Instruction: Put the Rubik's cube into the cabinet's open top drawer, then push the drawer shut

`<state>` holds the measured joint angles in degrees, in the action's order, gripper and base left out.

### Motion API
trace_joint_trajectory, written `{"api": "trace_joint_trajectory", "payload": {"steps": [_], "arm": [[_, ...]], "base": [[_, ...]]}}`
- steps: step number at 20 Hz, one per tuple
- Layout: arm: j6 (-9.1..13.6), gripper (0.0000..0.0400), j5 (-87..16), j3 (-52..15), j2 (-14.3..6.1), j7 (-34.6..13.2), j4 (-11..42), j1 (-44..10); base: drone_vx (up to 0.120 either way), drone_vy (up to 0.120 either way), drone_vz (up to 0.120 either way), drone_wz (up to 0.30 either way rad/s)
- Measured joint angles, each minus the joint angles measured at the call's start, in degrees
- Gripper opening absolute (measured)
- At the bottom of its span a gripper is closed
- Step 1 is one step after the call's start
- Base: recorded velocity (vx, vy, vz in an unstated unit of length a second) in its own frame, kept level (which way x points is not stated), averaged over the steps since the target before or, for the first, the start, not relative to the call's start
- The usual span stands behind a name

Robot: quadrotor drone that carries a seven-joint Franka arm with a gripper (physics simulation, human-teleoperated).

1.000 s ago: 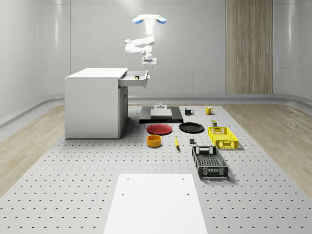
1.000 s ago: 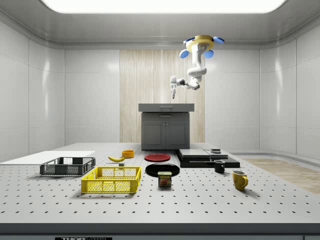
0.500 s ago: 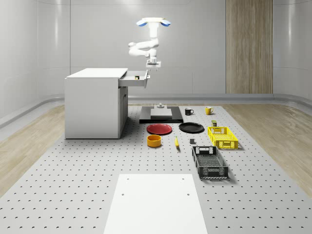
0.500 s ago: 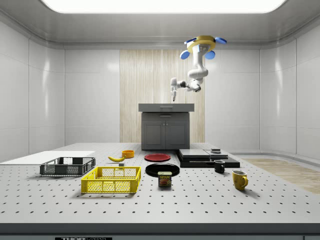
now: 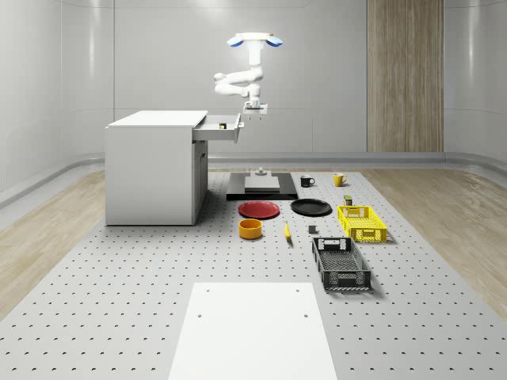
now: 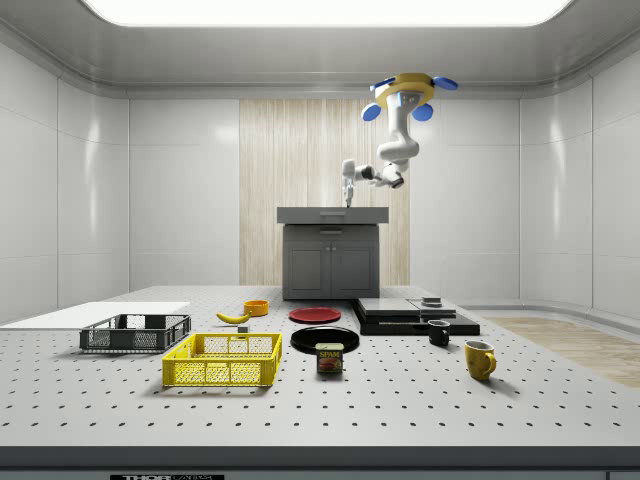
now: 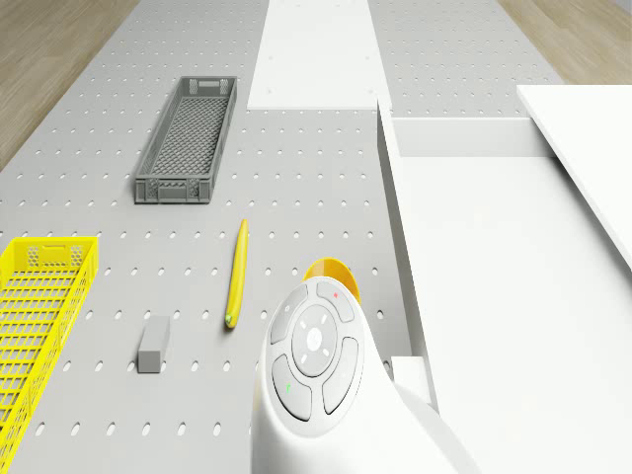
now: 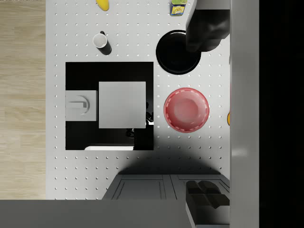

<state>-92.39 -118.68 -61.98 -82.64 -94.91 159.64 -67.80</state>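
The grey cabinet stands at the whole-scene view's left with its top drawer pulled open. A small yellowish block, seemingly the Rubik's cube, lies inside the drawer. The drone hovers high, just past the drawer's front. My gripper hangs from the arm slightly above and beside that front, toward the view's right. In the wrist view the two dark fingers stand far apart with nothing between them, so the gripper is open. The drawer front runs alongside it. From the side, the gripper is just above the cabinet top.
Below the gripper on the floor are a black platform with a grey block, a red plate and a black plate. Further out lie an orange bowl, a banana, a yellow crate, a grey crate and two mugs.
The drone and arm have shifted toward the whole-scene view's right. The gripper went from over the drawer to just beyond its front, slightly lower. The block in the drawer has stayed put.
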Motion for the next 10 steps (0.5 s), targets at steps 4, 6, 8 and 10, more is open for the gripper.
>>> {"api": "trace_joint_trajectory", "payload": {"steps": [4, 6, 8, 10], "arm": [[0.1, 0.04, 0.0, 0.0, 0.1, 0.0, 0.0, 0.0], [0.1, 0.04, -0.1, 0.0, 0.1, 0.1, 0.0, 0.1], [0.2, 0.04, -0.1, 0.0, 0.2, 0.1, 0.0, 0.1], [2.8, 0.04, -2.1, -0.8, -1.9, -0.9, 0.4, -1.2]], "base": [[0.0, 0.12, 0.0, 0.0], [0.0, 0.02, 0.0, 0.0], [0.0, 0.0, 0.0, 0.0], [0.0, 0.0, 0.0, 0.0]]}}
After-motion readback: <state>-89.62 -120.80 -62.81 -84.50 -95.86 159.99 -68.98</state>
